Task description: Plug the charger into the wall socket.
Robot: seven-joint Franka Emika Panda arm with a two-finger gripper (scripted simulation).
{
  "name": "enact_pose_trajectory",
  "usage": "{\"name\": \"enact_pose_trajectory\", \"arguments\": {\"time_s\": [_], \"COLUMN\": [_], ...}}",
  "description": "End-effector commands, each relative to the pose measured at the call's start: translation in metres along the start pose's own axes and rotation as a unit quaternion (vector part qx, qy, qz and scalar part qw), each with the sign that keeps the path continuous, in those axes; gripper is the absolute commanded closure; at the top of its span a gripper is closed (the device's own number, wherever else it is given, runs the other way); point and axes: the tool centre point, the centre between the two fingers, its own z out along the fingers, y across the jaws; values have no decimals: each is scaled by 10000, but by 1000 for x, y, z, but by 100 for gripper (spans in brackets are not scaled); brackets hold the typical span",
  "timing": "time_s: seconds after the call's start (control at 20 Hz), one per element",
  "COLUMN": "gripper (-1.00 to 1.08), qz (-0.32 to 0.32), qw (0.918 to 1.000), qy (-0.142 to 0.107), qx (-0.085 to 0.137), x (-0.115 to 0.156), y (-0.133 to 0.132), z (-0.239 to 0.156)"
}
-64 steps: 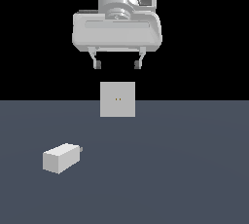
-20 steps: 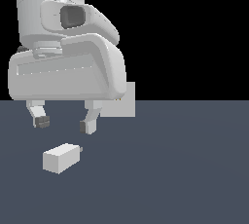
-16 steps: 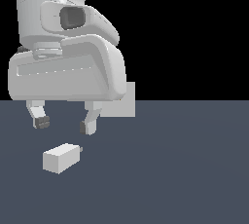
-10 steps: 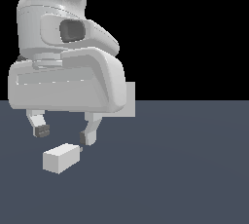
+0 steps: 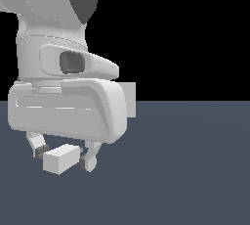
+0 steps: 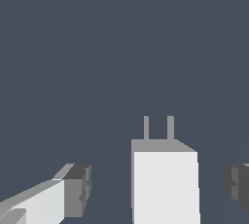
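The gripper (image 5: pixel 65 156) is straddling the charger (image 5: pixel 61 159) with jaws spread wide and clear of it — positioning for a grasp, the wall socket (image 5: pixel 130 100) standing beyond.

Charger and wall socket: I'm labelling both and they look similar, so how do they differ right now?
The charger is a small oblong block with two prongs, seen in the wrist view; the wall socket is a flat plate, showing no prongs. The charger lies on the floor between the open fingers of the gripper; the wall socket stands upright farther back, mostly hidden behind the arm. Both are plain whitish-grey.
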Motion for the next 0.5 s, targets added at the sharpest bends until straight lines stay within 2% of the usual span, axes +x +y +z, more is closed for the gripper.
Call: {"name": "enact_pose_trajectory", "arguments": {"time_s": [0.0,0.05,0.45], "gripper": [-92,108,108], "qz": [0,0,0], "qw": [10000,10000,10000], "qy": [5,5,5], "qx": [3,3,3], "x": [0,0,0], "y": [0,0,0], "z": [2,2,2]}}
